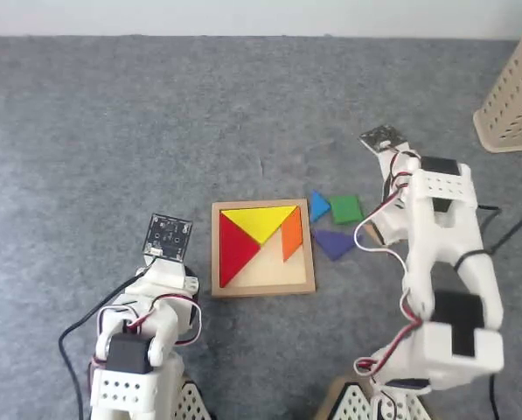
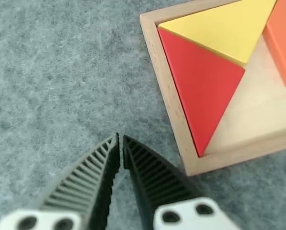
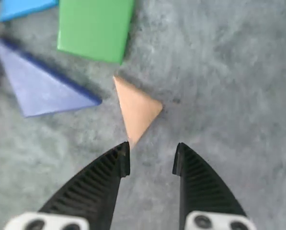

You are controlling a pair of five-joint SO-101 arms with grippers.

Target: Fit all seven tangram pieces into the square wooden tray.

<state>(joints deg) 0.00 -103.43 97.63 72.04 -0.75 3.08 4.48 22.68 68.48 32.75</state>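
The right pincer [image 3: 152, 153] hangs spread over the grey worktop [image 1: 112, 114] with nothing between its fingers. A small tan triangle [image 3: 137, 108] lies flat just ahead of the tips, its nearest corner almost under one finger. Close beyond it sit the purple triangle [image 3: 42, 91], the green square [image 3: 95, 28] and a blue triangle [image 3: 23, 7], all loose on the felt just to the right of the square wooden tray [image 1: 262, 289]. The tray lies in the middle of the worktop and already holds the yellow triangle [image 1: 259, 221] along its far side, the red triangle [image 1: 234, 249] on the left and the orange piece [image 1: 292, 234] by the right wall. Its near-right part is bare wood. On the left, the other pincer [image 2: 120, 141] is pressed together on nothing, low over the felt just off the tray's near left corner. I'd say the step in hand is picking up the tan triangle, with four pieces left to place. The next move looks to call for shifting forward so the triangle sits squarely between the fingers, then coming down and closing across its edges. It is thin and flat, so it could easily slide away on the felt.
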